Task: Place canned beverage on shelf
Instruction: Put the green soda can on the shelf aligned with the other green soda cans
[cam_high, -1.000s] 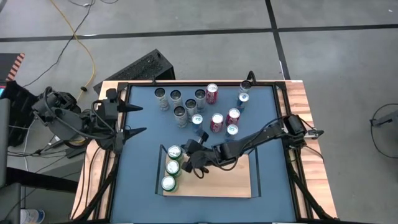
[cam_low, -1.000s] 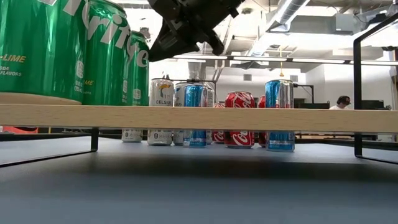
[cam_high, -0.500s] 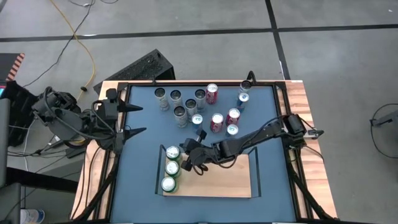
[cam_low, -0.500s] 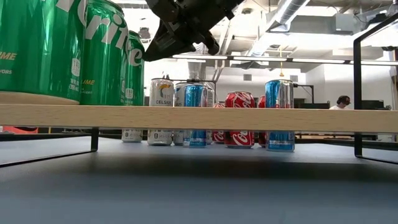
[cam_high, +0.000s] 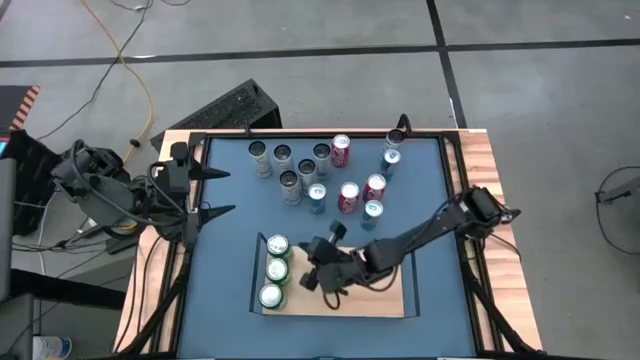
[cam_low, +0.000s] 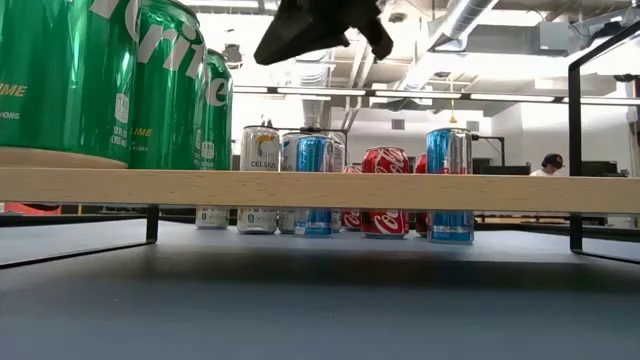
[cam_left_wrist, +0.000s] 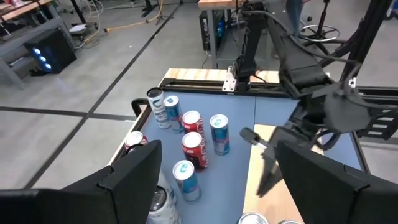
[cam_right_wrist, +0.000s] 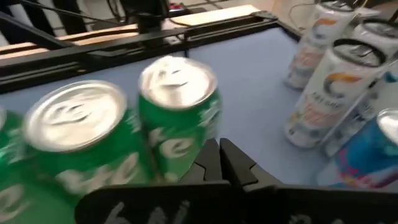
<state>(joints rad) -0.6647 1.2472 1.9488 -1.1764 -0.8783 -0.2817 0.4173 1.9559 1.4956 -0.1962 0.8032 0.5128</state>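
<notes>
High view: right claw (cam_high: 322, 279), pressed together, over light-wood shelf (cam_high: 370, 295) seemingly bearing three green cans (cam_high: 274, 269).

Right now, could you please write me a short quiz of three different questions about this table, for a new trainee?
1. How many green cans stand on the shelf?
2. True or false: the right gripper holds a can.
3. Where does the left gripper wait? A: over the shelf. B: at the table's left edge, away from the cans. C: among the red cans.

Key:
1. Three, in a row by the shelf's left rail.
2. False: its fingers are shut and empty, above the shelf beside the green cans.
3. B.
</notes>
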